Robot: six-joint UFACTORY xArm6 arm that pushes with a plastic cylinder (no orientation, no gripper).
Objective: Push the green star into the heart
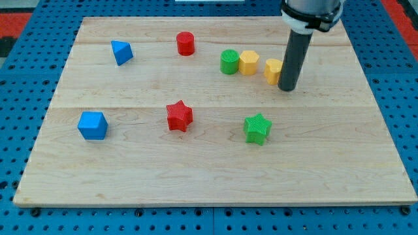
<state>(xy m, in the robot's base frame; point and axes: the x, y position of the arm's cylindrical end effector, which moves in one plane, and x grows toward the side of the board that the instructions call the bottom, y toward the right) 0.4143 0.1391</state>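
My tip (288, 88) is a plain dark rod end with nothing to open or close; it grips nothing and stands on the wooden board (339, 163) in its upper right part. Touching or all but touching it, on the view's left side of the rod, is a yellow block (272, 69), partly hidden behind the rod so that its shape cannot be made out for certain. Further to the view's left of my tip sits a yellow hexagon-like block (248, 62), and just beside that a green cylinder (229, 62), the two nearly touching. The green star (257, 128) lies toward the view's bottom from my tip and slightly to the left, apart from it, with bare wood between. The red star (179, 115) is well to the left and lower than my tip. The red cylinder (185, 43) is far to the left and higher, the blue triangular block (121, 51) further left still, and the blue cube-like block (92, 125) lies farthest, toward the lower left. The board is pale, with long grain lines running left to right, and rests on a blue perforated surface (26, 78). A strip of red shows at the view's top corners.
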